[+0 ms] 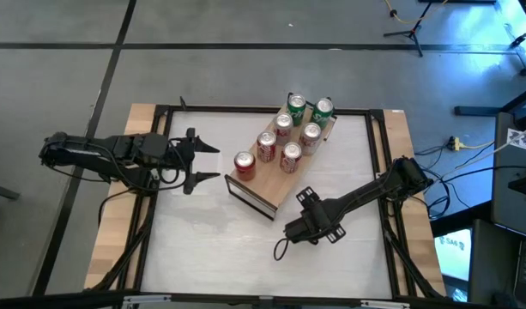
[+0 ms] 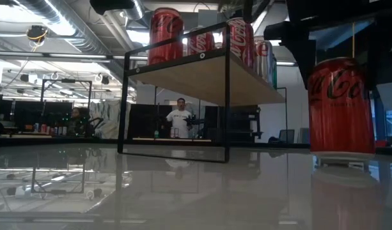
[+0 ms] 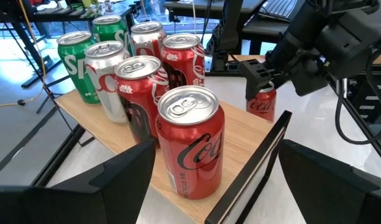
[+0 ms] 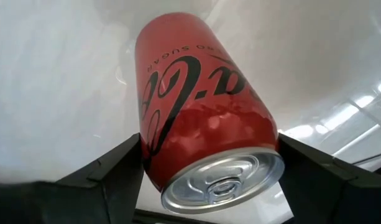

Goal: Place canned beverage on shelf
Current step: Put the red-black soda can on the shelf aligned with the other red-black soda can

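Observation:
The shelf, a light-wood board on a dark frame, stands at the table's middle and carries several upright cans, red, silver and green. The can nearest my left gripper is red. My left gripper is open and empty, just left of the shelf's end. My right gripper is near the table's front, right of the shelf's near end, over another red can that stands on the table. The gripper hides this can in the high view. My right gripper has the red can's upper side wall between its two fingers, one finger on each side just below the rim. The fingers come from above, pointing down. The can stands upright with its base on the table.
The white table top is edged by a dark frame and wooden side boards. The shelf board sits raised above the table on its frame. A person stands far off in the room behind.

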### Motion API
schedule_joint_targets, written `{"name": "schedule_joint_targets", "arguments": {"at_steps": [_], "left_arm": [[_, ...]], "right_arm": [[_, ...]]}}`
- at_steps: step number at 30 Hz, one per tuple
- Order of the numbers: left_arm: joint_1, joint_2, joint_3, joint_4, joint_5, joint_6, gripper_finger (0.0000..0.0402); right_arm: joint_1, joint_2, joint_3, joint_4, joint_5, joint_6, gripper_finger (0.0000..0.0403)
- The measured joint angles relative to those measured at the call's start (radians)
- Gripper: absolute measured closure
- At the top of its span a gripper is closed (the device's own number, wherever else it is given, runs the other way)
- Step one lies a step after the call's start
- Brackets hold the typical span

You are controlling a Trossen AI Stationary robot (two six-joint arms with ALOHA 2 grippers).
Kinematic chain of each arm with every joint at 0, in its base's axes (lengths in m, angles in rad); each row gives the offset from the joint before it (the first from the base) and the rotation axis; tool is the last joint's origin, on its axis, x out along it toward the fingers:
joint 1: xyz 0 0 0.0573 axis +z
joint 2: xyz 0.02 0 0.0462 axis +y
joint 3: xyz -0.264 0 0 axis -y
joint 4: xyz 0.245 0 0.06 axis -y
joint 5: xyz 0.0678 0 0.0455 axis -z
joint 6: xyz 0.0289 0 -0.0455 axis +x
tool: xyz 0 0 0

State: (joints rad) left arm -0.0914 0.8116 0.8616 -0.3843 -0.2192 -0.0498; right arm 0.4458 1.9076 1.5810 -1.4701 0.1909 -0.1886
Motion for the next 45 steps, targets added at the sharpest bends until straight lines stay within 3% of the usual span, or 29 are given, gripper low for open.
{"name": "schedule_joint_targets", "arguments": {"at_steps": [13, 39, 45], "left_arm": [[0.0, 0.0, 0.0, 0.0, 0.0, 0.0, 0.0072], [0.0, 0.0, 0.0, 0.0, 0.0, 0.0, 0.0072], [0.0, 0.0, 0.0, 0.0, 0.0, 0.0, 0.0072]], "right_arm": [[0.0, -0.003, 0.0, 0.057, -0.059, 0.001, 0.0095], [-0.001, -0.003, 0.0, 0.064, -0.074, 0.001, 0.0095], [-0.001, -0.003, 0.0, 0.06, -0.144, 0.001, 0.0095]]}}
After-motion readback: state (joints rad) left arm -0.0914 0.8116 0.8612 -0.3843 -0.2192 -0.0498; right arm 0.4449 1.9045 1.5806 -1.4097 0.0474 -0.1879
